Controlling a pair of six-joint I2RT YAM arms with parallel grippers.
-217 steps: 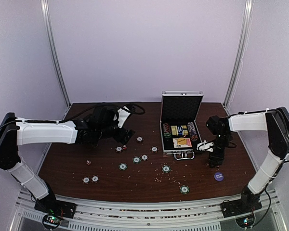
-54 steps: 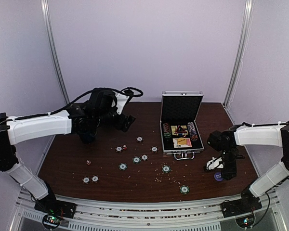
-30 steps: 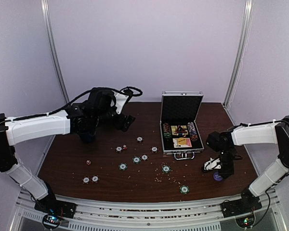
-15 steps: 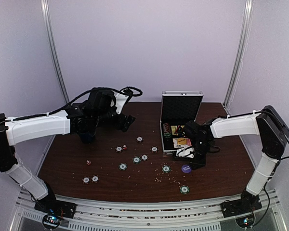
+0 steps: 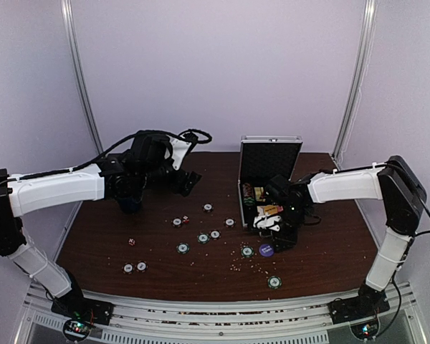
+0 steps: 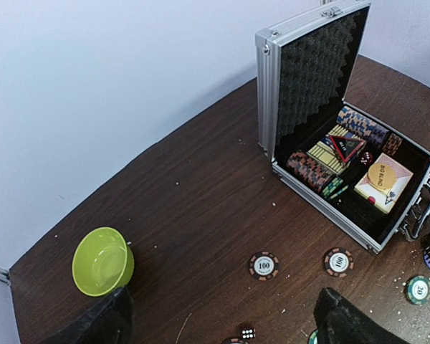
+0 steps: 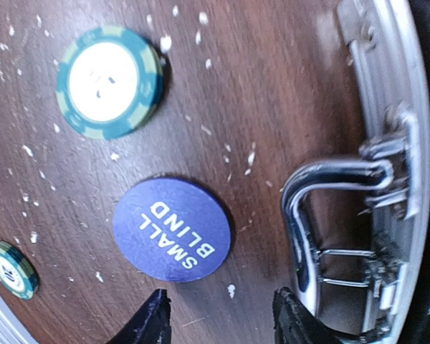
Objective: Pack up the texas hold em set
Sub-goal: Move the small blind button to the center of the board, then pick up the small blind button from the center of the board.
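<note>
Green bowl (image 6: 102,261) well apart from briefcase (image 6: 309,80)

Briefcase (image 6: 322,208) is showing a silver frame and black egg-crate foam lining. Button (image 7: 173,229) beside its handle is showing blue-purple with white SMALL BLIND lettering. Chip (image 7: 110,81) slightly further from the case is showing green-and-white edge stripes and a white centre. Bowl (image 6: 102,261) well left of the case is showing lime green. Table (image 6: 201,186) is showing dark brown woodgrain with pale flecks.

Briefcase (image 6: 266,93) shiny ribbed metal, black foam lining; table (image 6: 201,208) smooth dark wood; bowl (image 6: 102,260) glossy plastic
</note>
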